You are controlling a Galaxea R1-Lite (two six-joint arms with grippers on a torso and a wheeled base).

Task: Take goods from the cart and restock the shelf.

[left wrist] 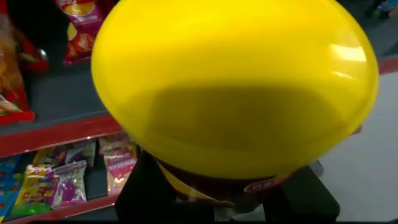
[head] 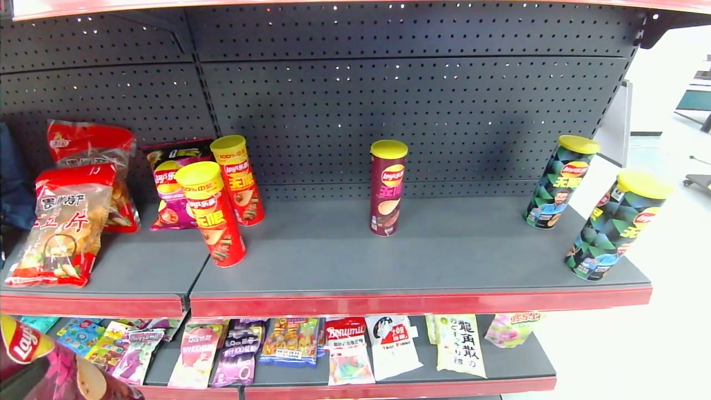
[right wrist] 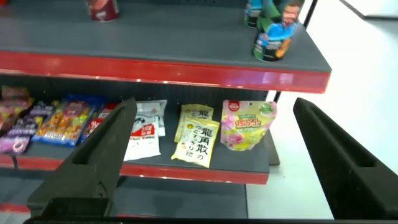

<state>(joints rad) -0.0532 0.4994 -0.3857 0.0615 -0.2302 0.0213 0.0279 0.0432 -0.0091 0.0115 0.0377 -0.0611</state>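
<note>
Gripped a maroon chip can (head: 55, 372) in the left gripper (left wrist: 221, 196), clamped at its sides, low at the far left before the lower shelf (head: 400, 383). Saw on the upper shelf (head: 422, 303), from the left: snack bags (head: 61, 233), two red cans (head: 214, 216), a lone maroon can (head: 387, 189) upright mid-shelf, two dark green cans (head: 558, 183) near the right end. Held the right gripper (right wrist: 214, 106) spread wide with nothing between, facing the sachets (right wrist: 198, 140) on the lower shelf.
</note>
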